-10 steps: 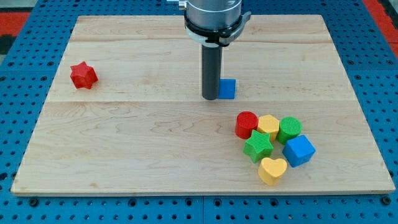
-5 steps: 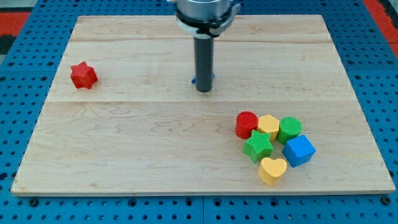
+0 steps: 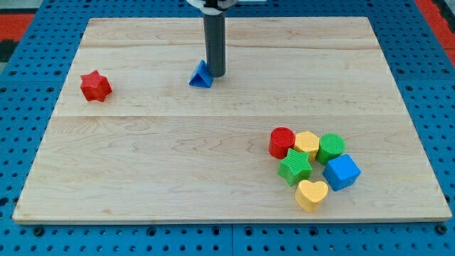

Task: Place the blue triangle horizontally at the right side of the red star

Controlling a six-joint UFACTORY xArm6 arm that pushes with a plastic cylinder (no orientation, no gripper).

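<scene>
Camera view shows the wooden tabletop (image 3: pixel 142 171) filling most of the scene, with a blue pegboard surround (image 3: pixel 14 107) showing past its edges. From the tabletop's far edge, a little left of centre, the dark rod comes down, and my tip (image 3: pixel 215 75) rests on the wood touching the right side of the blue triangle (image 3: pixel 201 75). This arm has no fingers to open or close, only the rod, and it holds nothing. The blue triangle sits in the far half of the tabletop, well apart from the red star (image 3: pixel 94 86), which lies near the left edge at about the same depth. Toward the near right corner a tight cluster gathers: a blue cube (image 3: pixel 342 172) on its right, a yellow heart (image 3: pixel 311 195) nearest the near edge, a green star (image 3: pixel 295 167) in the middle, a green cylinder (image 3: pixel 330 148), a red cylinder (image 3: pixel 281 142) on its left, and a yellow block (image 3: pixel 307 144) between the two cylinders.
</scene>
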